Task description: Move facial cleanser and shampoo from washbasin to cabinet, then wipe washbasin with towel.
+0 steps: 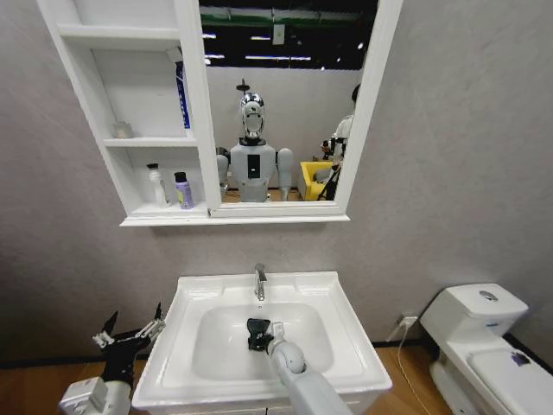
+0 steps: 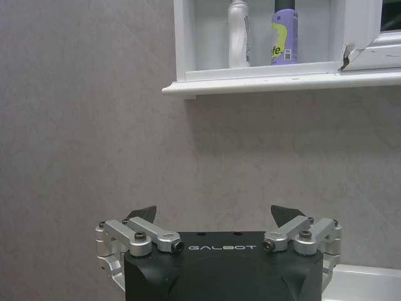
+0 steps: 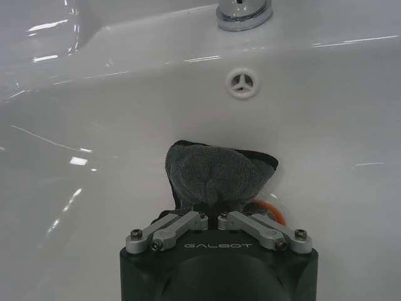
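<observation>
My right gripper [image 1: 262,334] reaches down into the bowl of the white washbasin [image 1: 341,341], shut on the dark grey towel [image 1: 257,331]. In the right wrist view the towel [image 3: 213,172] bunches up from the gripper [image 3: 214,210] and presses against the basin wall below the overflow hole [image 3: 242,82] and chrome faucet [image 3: 244,12]. On the lowest shelf of the white cabinet [image 1: 138,218] stand a white bottle [image 1: 156,185] and a purple bottle [image 1: 183,190]. My left gripper [image 1: 130,324] waits open to the left of the basin, fingers [image 2: 285,214] spread below the shelf.
A white toilet [image 1: 479,333] stands at the right with a wall socket and cord beside it. A blue tube [image 1: 182,95] and a small cup [image 1: 123,130] sit on the cabinet's middle shelf. The mirror [image 1: 276,104] shows my reflection.
</observation>
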Available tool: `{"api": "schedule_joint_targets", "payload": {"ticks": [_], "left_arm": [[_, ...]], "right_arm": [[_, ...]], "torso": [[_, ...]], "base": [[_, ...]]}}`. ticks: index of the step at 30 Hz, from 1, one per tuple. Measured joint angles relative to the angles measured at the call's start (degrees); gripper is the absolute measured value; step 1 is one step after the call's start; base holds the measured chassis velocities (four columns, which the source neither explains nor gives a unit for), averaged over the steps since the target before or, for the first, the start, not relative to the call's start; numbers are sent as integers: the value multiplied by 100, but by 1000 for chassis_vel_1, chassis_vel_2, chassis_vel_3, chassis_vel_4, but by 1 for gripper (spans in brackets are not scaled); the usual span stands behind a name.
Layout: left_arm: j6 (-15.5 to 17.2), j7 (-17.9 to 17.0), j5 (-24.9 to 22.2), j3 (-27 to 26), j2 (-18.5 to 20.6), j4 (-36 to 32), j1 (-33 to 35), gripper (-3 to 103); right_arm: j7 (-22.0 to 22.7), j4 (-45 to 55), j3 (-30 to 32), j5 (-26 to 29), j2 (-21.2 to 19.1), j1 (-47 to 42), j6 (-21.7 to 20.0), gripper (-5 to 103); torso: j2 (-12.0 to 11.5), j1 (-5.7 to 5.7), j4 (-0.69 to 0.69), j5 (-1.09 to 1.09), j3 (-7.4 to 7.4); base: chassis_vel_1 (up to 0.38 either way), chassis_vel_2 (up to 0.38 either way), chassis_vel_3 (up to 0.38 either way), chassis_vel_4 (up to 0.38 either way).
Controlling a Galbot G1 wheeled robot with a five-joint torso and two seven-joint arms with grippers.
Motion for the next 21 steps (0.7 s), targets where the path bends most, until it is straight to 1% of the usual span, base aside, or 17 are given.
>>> {"api": "schedule_joint_targets", "payload": {"ticks": [2,4,6,11,15,21], "left_arm": [[0,0,0,0,0,0,0,100],[0,0,0,0,0,0,0,100],[0,0,0,0,0,0,0,100],[0,0,0,0,0,0,0,100],[0,0,0,0,0,0,0,100],[0,0,0,0,0,0,0,100]], "right_arm": [[58,-104,20,125,131,46,-26,2],[113,-100,36,199,131,48,-61,2],[159,17,48,298,-3,1,-139,2],[205,131,152,321,-194,-111,-150,2],[191,375,345,167,-539,-359,-119,2],[194,681,561,105,-777,-562,-115,2]], "torso": [[0,0,2,1,0],[0,0,1,0,0],[0,1,2,1,0],[0,0,0,1,0],[0,0,1,2,0],[0,0,-1,1,0]], "base": [[0,0,0,0],[0,0,0,0],[0,0,0,0],[0,0,0,0],[0,0,0,0],[0,0,0,0]]}}
